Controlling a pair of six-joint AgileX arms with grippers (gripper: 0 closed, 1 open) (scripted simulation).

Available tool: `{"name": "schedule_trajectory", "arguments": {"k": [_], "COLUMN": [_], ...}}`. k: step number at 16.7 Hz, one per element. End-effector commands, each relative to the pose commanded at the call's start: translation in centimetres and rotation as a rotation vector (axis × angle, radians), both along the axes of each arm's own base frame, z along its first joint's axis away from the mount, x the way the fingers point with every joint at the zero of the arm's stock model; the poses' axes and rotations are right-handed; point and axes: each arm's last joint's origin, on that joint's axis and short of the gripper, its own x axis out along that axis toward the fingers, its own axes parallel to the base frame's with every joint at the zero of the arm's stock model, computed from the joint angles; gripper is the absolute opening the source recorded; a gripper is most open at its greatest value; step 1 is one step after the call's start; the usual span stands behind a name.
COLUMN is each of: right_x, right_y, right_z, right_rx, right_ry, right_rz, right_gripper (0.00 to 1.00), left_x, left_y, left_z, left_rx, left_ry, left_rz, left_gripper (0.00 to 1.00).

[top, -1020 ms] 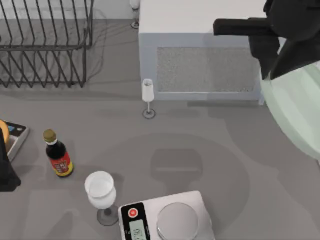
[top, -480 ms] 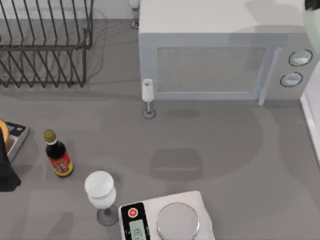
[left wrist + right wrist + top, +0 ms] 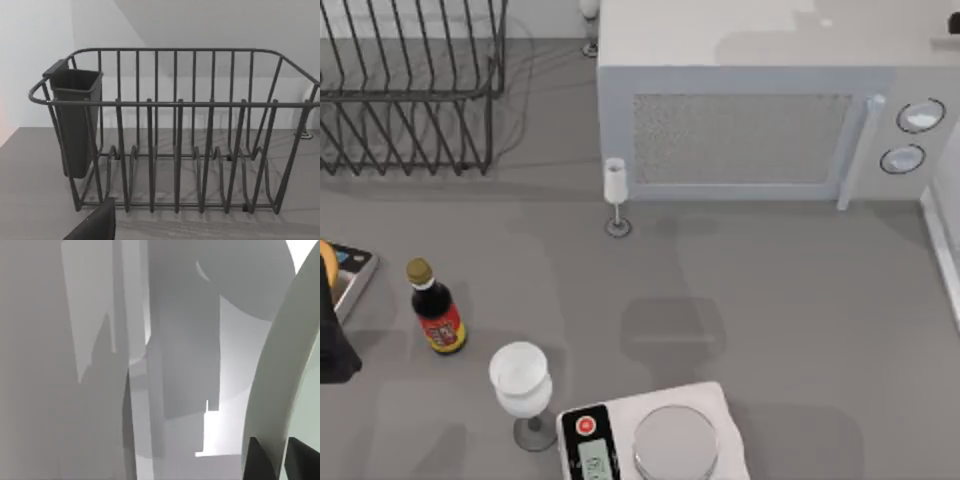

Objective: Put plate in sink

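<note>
Now, on the grey table (image 3: 740, 290), the biggest thing is the grey-white microwave (image 3: 760, 120) at the back. Left of it stands the dark wire dish rack (image 3: 410, 90); the left wrist view faces this rack and its dark cup holder (image 3: 75, 120). At the front edge sits the scale (image 3: 655, 440) with a round silver pan. The sink (image 3: 942, 250) shows as a thin white rim at the table's right edge. Smaller things are a wide wine glass (image 3: 523, 385), a dark sauce bottle (image 3: 435, 308) and a slim glass (image 3: 616, 195). In the right wrist view the right gripper (image 3: 282, 460) pinches the pale mint plate (image 3: 280, 365) by its rim. The left arm (image 3: 332, 340) is parked at the left edge; whether its claw is wide or narrow I cannot tell.
</note>
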Motion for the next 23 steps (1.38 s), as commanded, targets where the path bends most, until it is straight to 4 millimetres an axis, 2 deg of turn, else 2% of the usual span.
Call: {"name": "schedule_trajectory", "arguments": {"k": [2,3,7,20,23], "right_x": [0.8,1.0,1.1,1.1,1.1], "right_y": [-1.1,-1.2,-1.2,-1.2,-1.2], "right_z": [-2.9,-3.6,-3.8,-3.8,-3.8], "right_rx": [0.023,0.030,0.032,0.032,0.032], "right_ry": [0.061,0.075,0.079,0.079,0.079], "right_rz": [0.032,0.042,0.045,0.045,0.045], "right_gripper": [0.00,0.00,0.00,0.98,1.00], "left_x": [0.0,0.0,0.0,0.0,0.0], "left_y": [0.0,0.0,0.0,0.0,0.0], "left_z": [0.0,0.0,0.0,0.0,0.0], "left_rx": [0.000,0.000,0.000,0.000,0.000], "left_ry": [0.000,0.000,0.000,0.000,0.000], "left_rz": [0.000,0.000,0.000,0.000,0.000], "left_gripper": [1.00,1.00,1.00,1.00,1.00]}}
